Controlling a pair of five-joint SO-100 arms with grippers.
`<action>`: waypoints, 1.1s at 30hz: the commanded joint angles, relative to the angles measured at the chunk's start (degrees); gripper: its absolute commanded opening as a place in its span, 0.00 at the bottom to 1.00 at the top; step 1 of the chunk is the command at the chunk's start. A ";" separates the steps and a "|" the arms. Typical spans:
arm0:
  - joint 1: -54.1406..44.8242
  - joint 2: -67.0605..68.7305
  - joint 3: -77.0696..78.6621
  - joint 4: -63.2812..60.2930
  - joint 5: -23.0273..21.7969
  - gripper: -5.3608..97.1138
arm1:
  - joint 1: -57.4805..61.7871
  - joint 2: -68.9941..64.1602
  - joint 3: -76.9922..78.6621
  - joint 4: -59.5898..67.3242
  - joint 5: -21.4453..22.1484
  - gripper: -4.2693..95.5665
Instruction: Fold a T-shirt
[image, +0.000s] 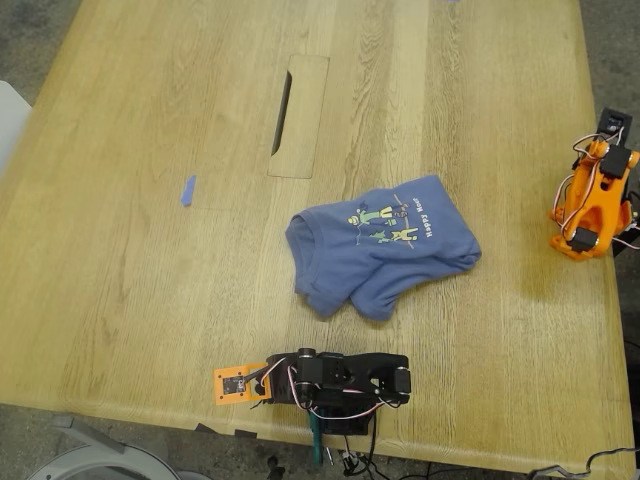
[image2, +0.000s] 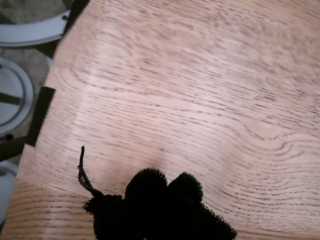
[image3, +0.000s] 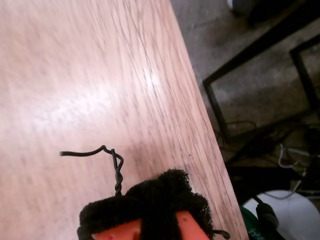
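A: Tee location?

B: T-shirt bunched in a heap on counter, just past slot toward the exterior view's lower right. Print up.

A: Claws?

B: My first claw: fuzzy tips together, nothing held, over bare wood. My second claw: same, tips together, empty. Black arm far from slot, beyond tee at counter edge. Orange arm well off slot toward the exterior view's right.

A: Step?

B: Probably flatten before folding. Best to pinch single layer at hem and shoulder, pull apart, keep cloth low. Avoid grabbing the whole wad.

A: Counts?

B: One tee, one blue scrap, one slot, two arms, two claws.
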 joint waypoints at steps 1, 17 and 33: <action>-0.35 6.68 1.05 -0.44 -1.05 0.05 | 1.85 0.44 2.99 -2.11 -0.70 0.04; 0.35 6.59 1.76 0.00 -4.48 0.05 | -4.92 -2.99 7.21 -10.72 3.60 0.05; 2.64 6.59 1.76 -0.35 -5.80 0.05 | 14.24 0.35 14.50 -9.32 -4.31 0.10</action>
